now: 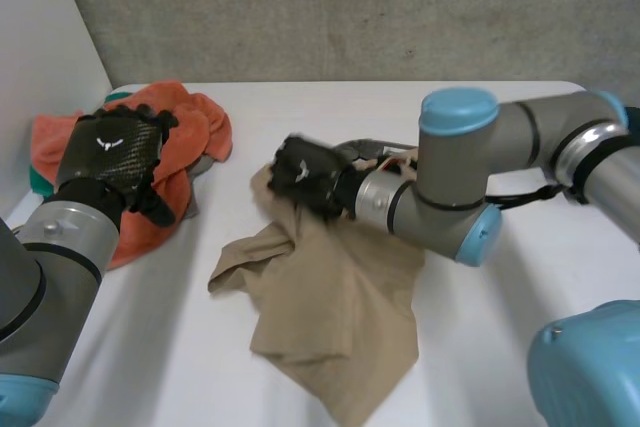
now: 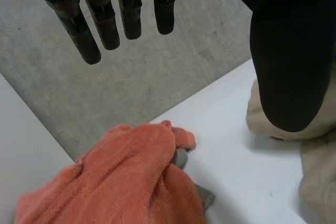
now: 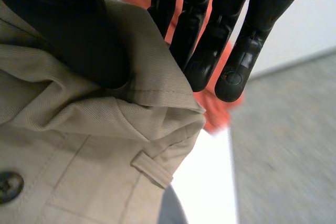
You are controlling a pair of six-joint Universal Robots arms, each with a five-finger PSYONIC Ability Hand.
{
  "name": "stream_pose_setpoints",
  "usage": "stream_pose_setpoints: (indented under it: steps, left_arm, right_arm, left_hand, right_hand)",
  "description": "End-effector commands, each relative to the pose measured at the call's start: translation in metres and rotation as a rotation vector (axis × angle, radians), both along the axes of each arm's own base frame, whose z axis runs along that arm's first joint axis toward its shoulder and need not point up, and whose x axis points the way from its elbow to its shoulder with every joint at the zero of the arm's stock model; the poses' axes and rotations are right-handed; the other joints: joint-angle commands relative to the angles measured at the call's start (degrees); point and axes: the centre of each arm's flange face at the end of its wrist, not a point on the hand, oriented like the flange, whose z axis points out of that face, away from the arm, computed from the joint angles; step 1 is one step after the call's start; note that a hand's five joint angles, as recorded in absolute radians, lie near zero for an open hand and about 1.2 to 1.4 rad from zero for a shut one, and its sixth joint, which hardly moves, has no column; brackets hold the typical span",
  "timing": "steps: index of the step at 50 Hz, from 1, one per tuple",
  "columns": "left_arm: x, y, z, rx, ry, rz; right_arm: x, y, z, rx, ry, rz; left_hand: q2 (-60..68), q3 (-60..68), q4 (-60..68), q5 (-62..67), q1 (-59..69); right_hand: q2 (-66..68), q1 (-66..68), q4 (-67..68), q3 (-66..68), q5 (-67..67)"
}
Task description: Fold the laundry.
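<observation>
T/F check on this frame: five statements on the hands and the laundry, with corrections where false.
1. The right hand pinches the tan garment's edge between thumb and fingers. True.
2. The left hand grips the orange towel. False: its fingers are straight and hold nothing.
3. The tan garment lies neatly folded. False: it lies crumpled and unfolded on the table.
4. The orange towel is bunched on the robot's left of the tan garment. True.
5. A button shows on the tan garment. True.
</observation>
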Motion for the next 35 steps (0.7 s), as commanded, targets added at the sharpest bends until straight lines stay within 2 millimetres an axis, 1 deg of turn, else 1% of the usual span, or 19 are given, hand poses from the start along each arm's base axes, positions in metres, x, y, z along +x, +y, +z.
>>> stream_pose_setpoints:
  steps: [1,3,4,6,8,11,12,14,15,18,19,21,24,25,28,30,31,33,35]
  left_arm:
    - [-0.004,0.002,0.008,-0.028,0.019,-0.013]
    - [-0.007,0.005,0.009,-0.03,0.029,-0.028]
    - [-0.012,0.008,0.01,-0.029,0.037,-0.045]
    - [-0.017,0.011,0.01,-0.023,0.048,-0.064]
    - [-0.026,0.015,0.009,-0.01,0.068,-0.092]
    - [-0.038,0.018,0.0,0.027,0.075,-0.13]
    - [-0.051,0.024,-0.007,0.057,0.08,-0.17]
    - [-0.064,0.031,-0.013,0.084,0.085,-0.212]
    - [-0.074,0.036,-0.018,0.112,0.09,-0.242]
    - [-0.089,0.04,-0.028,0.159,0.099,-0.274]
    - [-0.097,0.041,-0.034,0.193,0.113,-0.288]
    - [-0.107,0.042,-0.043,0.242,0.132,-0.299]
    - [-0.122,0.049,-0.059,0.331,0.145,-0.324]
    - [-0.131,0.054,-0.066,0.366,0.144,-0.34]
    - [-0.143,0.054,-0.08,0.416,0.142,-0.345]
    - [-0.146,0.05,-0.087,0.427,0.135,-0.337]
    - [-0.149,0.047,-0.094,0.44,0.131,-0.333]
    - [-0.151,0.047,-0.1,0.453,0.122,-0.334]
    - [-0.152,0.052,-0.11,0.484,0.098,-0.34]
  right_arm:
    - [-0.029,-0.037,0.06,0.049,-0.212,-0.416]
    - [-0.041,-0.04,0.066,0.081,-0.239,-0.475]
    - [-0.055,-0.039,0.071,0.106,-0.244,-0.51]
    - [-0.07,-0.036,0.073,0.12,-0.231,-0.553]
    - [-0.083,-0.028,0.074,0.145,-0.216,-0.586]
    - [-0.096,-0.019,0.07,0.185,-0.192,-0.64]
    - [-0.102,-0.012,0.062,0.221,-0.178,-0.673]
    - [-0.107,-0.006,0.054,0.256,-0.166,-0.696]
    - [-0.109,-0.001,0.047,0.287,-0.155,-0.712]
    - [-0.112,0.005,0.037,0.319,-0.134,-0.722]
    - [-0.114,0.007,0.031,0.333,-0.123,-0.728]
    - [-0.116,0.009,0.028,0.346,-0.115,-0.731]
    - [-0.117,0.012,0.024,0.374,-0.118,-0.738]
    - [-0.117,0.013,0.023,0.389,-0.124,-0.74]
    - [-0.119,0.014,0.022,0.413,-0.135,-0.747]
    - [-0.119,0.015,0.023,0.42,-0.142,-0.748]
    - [-0.12,0.015,0.025,0.422,-0.151,-0.75]
    - [-0.12,0.015,0.028,0.423,-0.164,-0.752]
    - [-0.122,0.014,0.033,0.416,-0.18,-0.756]
  left_hand:
    - [1.8,2.0,1.7,1.7,1.9]
    - [1.9,2.2,1.9,1.9,2.0]
    - [2.4,2.7,2.4,2.4,2.5]
    - [3.1,3.4,3.0,3.0,3.2]
    - [3.3,3.5,3.2,3.2,3.4]
    - [3.3,3.5,3.2,3.2,3.4]
    - [3.3,3.5,3.2,3.2,3.4]
    - [3.3,3.5,3.2,3.2,3.4]
    - [3.1,3.4,3.0,3.0,3.2]
    - [2.9,3.2,2.9,2.9,3.0]
    - [2.9,3.2,2.9,2.9,3.0]
    - [2.9,3.2,2.9,2.9,3.0]
    - [2.8,3.0,2.7,2.7,2.9]
    - [2.6,2.9,2.5,2.5,2.7]
    - [3.4,3.7,3.4,3.4,3.5]
    - [7.5,7.7,7.4,7.4,7.6]
    - [13.8,14.1,13.7,13.7,13.9]
    - [19.4,19.6,19.3,19.3,19.5]
    - [26.8,27.0,26.7,26.7,26.9]
  right_hand:
    - [13.0,25.6,12.1,12.4,16.0]
    - [13.0,25.6,12.1,12.4,16.0]
    - [13.0,25.6,12.1,12.4,16.0]
    - [13.0,25.6,12.1,12.4,16.0]
    - [13.0,25.6,12.1,12.4,16.0]
    - [13.0,25.6,12.1,12.4,16.0]
    - [13.0,25.6,12.1,12.4,16.0]
    - [13.0,25.6,12.1,12.4,16.0]
    - [13.0,25.6,12.1,12.4,16.0]
    - [13.0,25.6,12.1,12.4,16.0]
    - [13.0,25.6,12.1,12.4,16.0]
    - [13.0,25.6,12.1,12.4,16.0]
    - [13.0,25.6,12.1,12.4,16.0]
    - [13.0,25.6,12.1,12.4,16.0]
    - [13.0,25.6,12.1,12.4,16.0]
    - [13.0,25.6,12.1,12.4,16.0]
    - [13.0,25.6,12.1,12.4,16.0]
    - [13.0,25.6,12.1,12.4,16.0]
    - [13.0,25.6,12.1,12.4,16.0]
